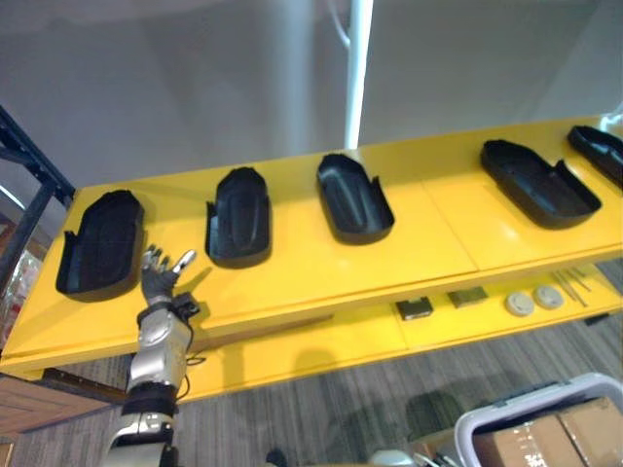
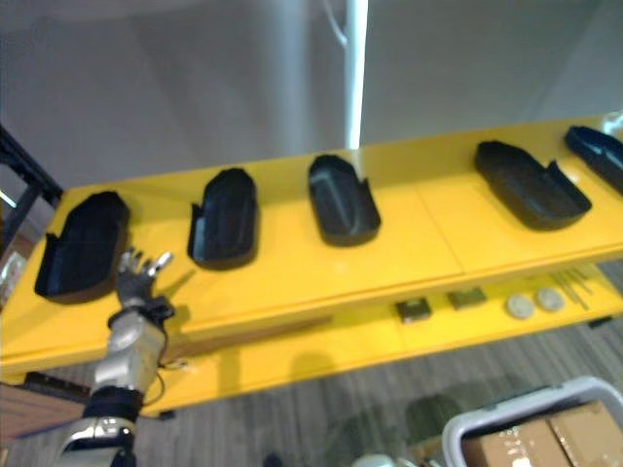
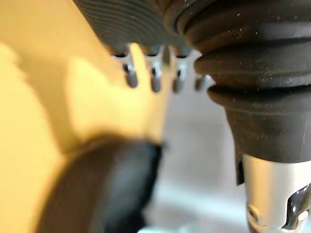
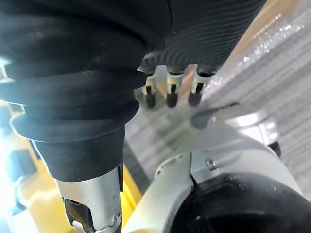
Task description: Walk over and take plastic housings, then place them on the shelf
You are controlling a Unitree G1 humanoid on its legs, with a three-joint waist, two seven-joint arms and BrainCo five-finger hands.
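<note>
Five black plastic housings in a row on the top board of the yellow shelf [image 1: 438, 233]: leftmost housing [image 1: 100, 243], second housing [image 1: 239, 216], third housing [image 1: 353, 197], fourth housing [image 1: 538, 183], fifth housing [image 1: 599, 151] at the right edge; left hand [image 1: 161, 277] raised over the board's front strip, fingers spread wide, empty, just beside the leftmost housing and left of the second housing; right hand [image 4: 171, 90] over grey carpet [image 4: 272, 73], fingers relaxed, nothing in them; on the lower board [image 1: 292, 355], dark blocks [image 1: 415, 308] and round discs [image 1: 521, 304]; white bin [image 1: 487, 413] of cardboard boxes [image 1: 555, 438] on the floor.
</note>
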